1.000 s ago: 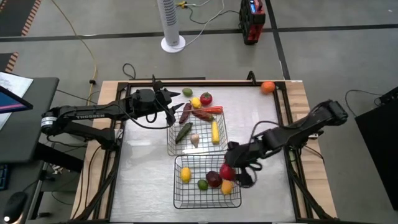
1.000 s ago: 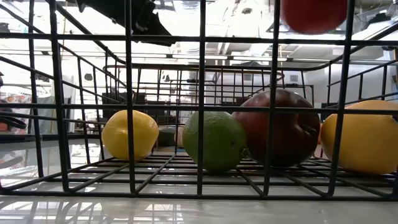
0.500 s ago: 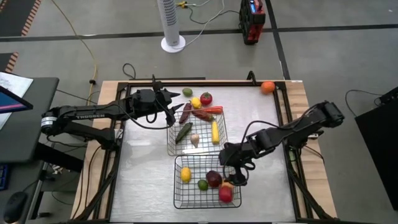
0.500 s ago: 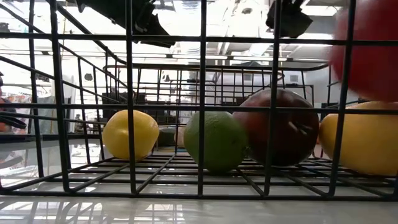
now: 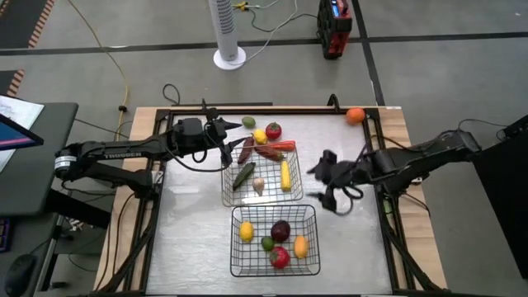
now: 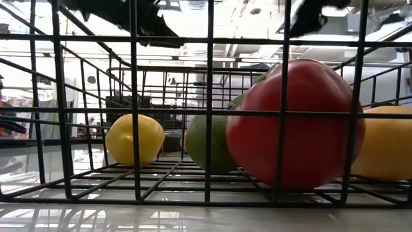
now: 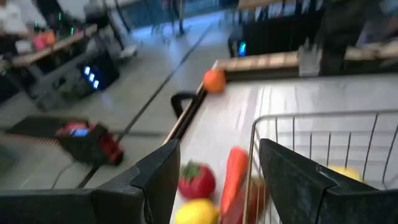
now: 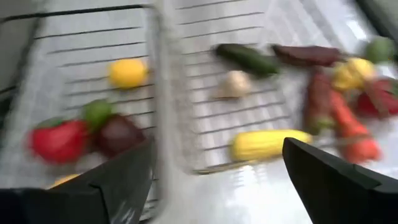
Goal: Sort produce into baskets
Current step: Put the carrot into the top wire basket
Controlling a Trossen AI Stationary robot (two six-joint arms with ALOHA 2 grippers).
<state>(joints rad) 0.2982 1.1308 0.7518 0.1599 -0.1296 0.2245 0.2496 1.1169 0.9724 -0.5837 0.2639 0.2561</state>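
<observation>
Two wire baskets sit mid-table. The near basket (image 5: 275, 262) holds a lemon (image 5: 246, 232), lime (image 5: 268, 243), dark apple (image 5: 280, 230), tomato and another yellow fruit (image 5: 300, 246). The far basket (image 5: 228, 194) holds corn (image 5: 285, 175), cucumber (image 5: 243, 175), garlic (image 5: 258, 186). An orange (image 5: 355, 116) lies at the far right corner.

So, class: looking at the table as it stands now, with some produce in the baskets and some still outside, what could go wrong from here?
1. The orange sits at the table's far corner by the frame; a nudge might roll it off.
2. The lemon, tomato and lime crowd against the far basket beside the left gripper, so picking one could knock the others.
3. The open right gripper hovers beside that basket and could clip its rim.
</observation>
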